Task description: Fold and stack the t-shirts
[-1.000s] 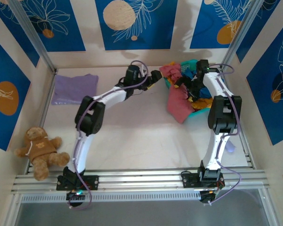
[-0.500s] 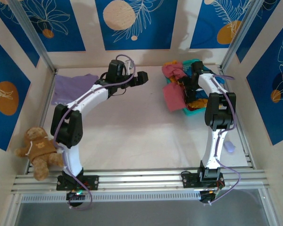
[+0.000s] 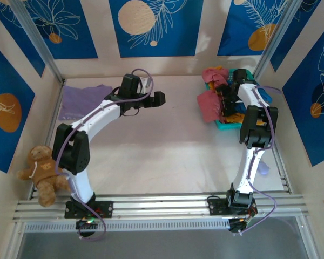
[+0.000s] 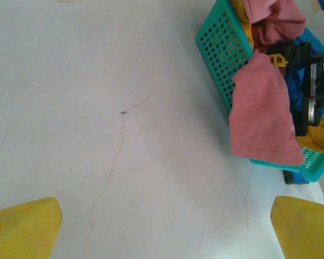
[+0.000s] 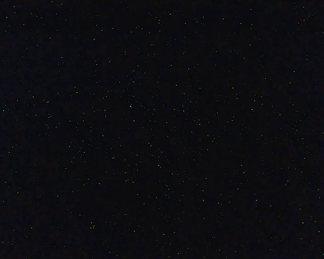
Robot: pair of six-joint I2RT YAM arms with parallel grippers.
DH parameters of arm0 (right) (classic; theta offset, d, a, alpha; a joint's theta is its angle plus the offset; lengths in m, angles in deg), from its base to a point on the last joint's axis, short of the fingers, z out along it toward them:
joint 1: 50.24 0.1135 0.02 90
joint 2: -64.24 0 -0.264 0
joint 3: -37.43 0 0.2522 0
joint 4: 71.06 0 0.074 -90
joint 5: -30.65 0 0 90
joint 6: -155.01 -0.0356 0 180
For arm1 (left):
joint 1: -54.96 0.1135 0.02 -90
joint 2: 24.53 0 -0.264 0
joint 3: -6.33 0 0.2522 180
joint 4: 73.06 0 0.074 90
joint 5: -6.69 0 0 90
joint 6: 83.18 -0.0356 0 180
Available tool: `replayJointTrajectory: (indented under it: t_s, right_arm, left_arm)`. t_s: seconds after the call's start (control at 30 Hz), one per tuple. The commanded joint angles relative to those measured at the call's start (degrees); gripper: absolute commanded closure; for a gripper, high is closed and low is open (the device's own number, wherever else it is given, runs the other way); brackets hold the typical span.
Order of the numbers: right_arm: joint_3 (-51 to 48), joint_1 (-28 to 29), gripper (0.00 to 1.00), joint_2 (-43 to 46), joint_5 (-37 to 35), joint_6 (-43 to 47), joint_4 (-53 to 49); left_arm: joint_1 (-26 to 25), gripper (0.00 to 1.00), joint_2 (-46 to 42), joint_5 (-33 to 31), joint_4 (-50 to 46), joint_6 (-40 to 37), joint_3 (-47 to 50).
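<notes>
Checking the left tool (image 3: 157, 99) first: it hangs over the middle-far part of the surface (image 3: 162, 156), pointed toward the basket (image 3: 225, 125). In its wrist view I see both yellow fingertips (image 4: 22, 227) at the bottom corners, spread wide, with nothing between them but bare pale surface (image 4: 97, 108). So the left tool (image 4: 163, 231) is fully spread, empty, touching nothing.

The right tool (image 3: 227, 100) is down in the turquoise mesh basket at the far right, its black body (image 4: 309, 81) sitting among the shirts. Its own wrist camera gives me only black. The jaws stand wide apart, but I cannot tell whether any cloth is caught between them.

T-shirts:
- The rose-pink t-shirt (image 3: 207, 106) is draped over the basket wall (image 4: 218, 51) on the side facing the middle of the surface. Its lower hem (image 4: 262, 116) hangs outside the basket.
- A second pink bunch (image 3: 213, 74) sits at the far end of the basket.
- The orange t-shirt (image 3: 235, 116) is inside the basket, just beside the right tool.
- The blue t-shirt (image 3: 263, 95) is at the basket's right side, behind the arm.
- The lavender t-shirt (image 3: 84, 100) lies flat at the far left of the surface, well apart from the basket and from both tools.

A teddy bear (image 3: 43, 170) sits at the left edge, near the left arm's base.
</notes>
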Motion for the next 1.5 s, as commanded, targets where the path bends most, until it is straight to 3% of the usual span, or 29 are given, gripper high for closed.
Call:
replayJointTrajectory:
  t_s: [0.0,0.3,0.43,0.5,0.6,0.7,1.1,1.33,1.47]
  right_arm:
    - [-1.4,0.6,0.01,6.7,-4.9,13.1,-5.8]
    - [0.2,-0.6,0.0,15.4,-1.6,26.0,-13.0]
    - [2.9,-0.8,0.0,14.8,1.0,30.2,-14.3]
    - [5.7,-0.7,0.07,12.9,1.6,32.8,-16.5]
    - [10.1,-0.5,0.09,10.2,-4.1,36.0,-19.7]
    - [12.3,-0.5,0.21,8.3,-5.9,39.2,-18.6]
    - [29.0,-0.3,0.47,-5.4,-10.7,43.1,-21.5]
    - [34.5,0.0,0.79,-8.7,-13.1,43.5,-21.7]
    - [34.6,-0.2,0.91,-8.3,-14.0,43.7,-21.9]
  left_arm:
    - [0.6,0.01,-4.1,-1.3,-2.3,-1.6,1.4]
    - [1.1,0.01,-7.0,-1.1,-4.8,-1.6,3.9]
    - [1.2,0.01,-7.5,-0.6,-3.9,-0.4,5.8]
    - [1.2,0.01,-7.3,-0.3,-4.0,-0.1,6.2]
    - [1.2,0.01,-7.3,-0.4,-4.8,0.1,6.5]
    - [1.2,0.01,-7.3,-0.7,-4.6,0.4,6.9]
    - [1.7,0.01,-5.9,-1.1,-7.7,-2.0,4.6]
    - [2.0,0.01,-5.7,-0.7,-8.8,-2.2,3.8]
    - [2.5,0.01,-6.3,-0.6,-9.1,-2.6,4.3]
